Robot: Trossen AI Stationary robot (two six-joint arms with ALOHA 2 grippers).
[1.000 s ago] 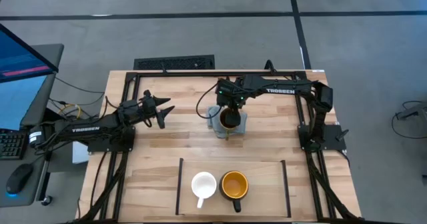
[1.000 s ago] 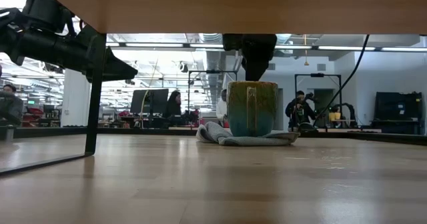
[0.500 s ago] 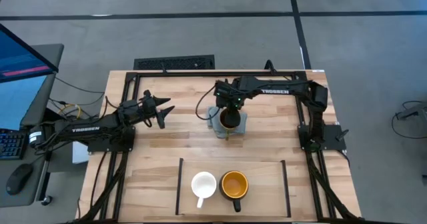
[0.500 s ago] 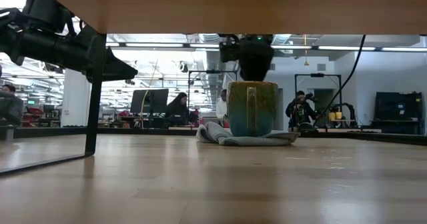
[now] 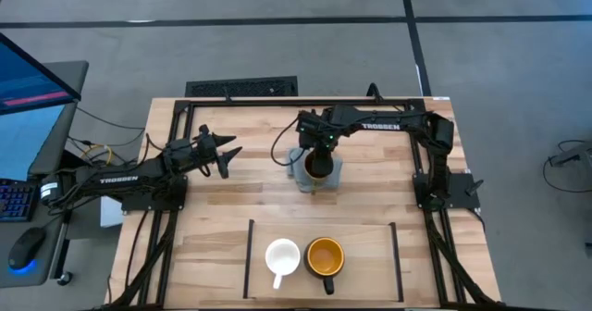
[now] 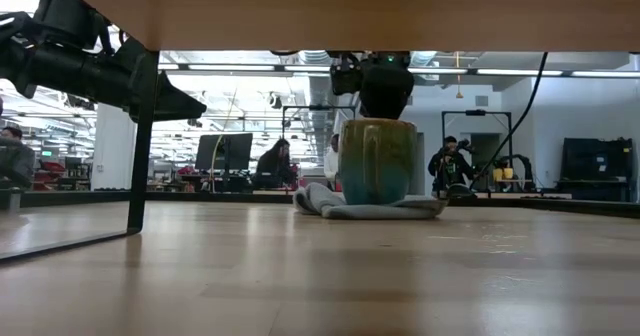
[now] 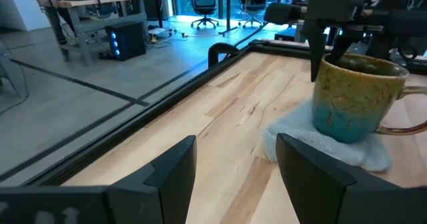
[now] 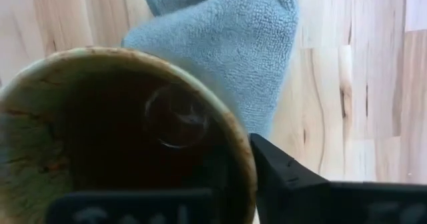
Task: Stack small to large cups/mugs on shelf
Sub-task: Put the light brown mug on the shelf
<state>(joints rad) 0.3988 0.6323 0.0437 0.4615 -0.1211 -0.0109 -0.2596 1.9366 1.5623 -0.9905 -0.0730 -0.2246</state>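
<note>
Light wooden worktop [image 5: 231, 209] seen. Gold mug [image 5: 316, 166] set on grey cloth [image 5: 334, 171]; rim straddled by right end effector [image 5: 317, 154], one finger inside, one outside; clamping cannot be told. Left end effector [image 5: 225, 155] held parted, empty. White mug [image 5: 282, 256], dark mug [image 5: 325, 255] placed on shelf [image 5: 370, 246]. Office with seated people [image 6: 272, 163] seen behind.

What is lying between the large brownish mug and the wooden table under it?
A grey cloth lies there: the low view shows the brownish mug standing on it, on the table. The right tool is at its rim.
</note>
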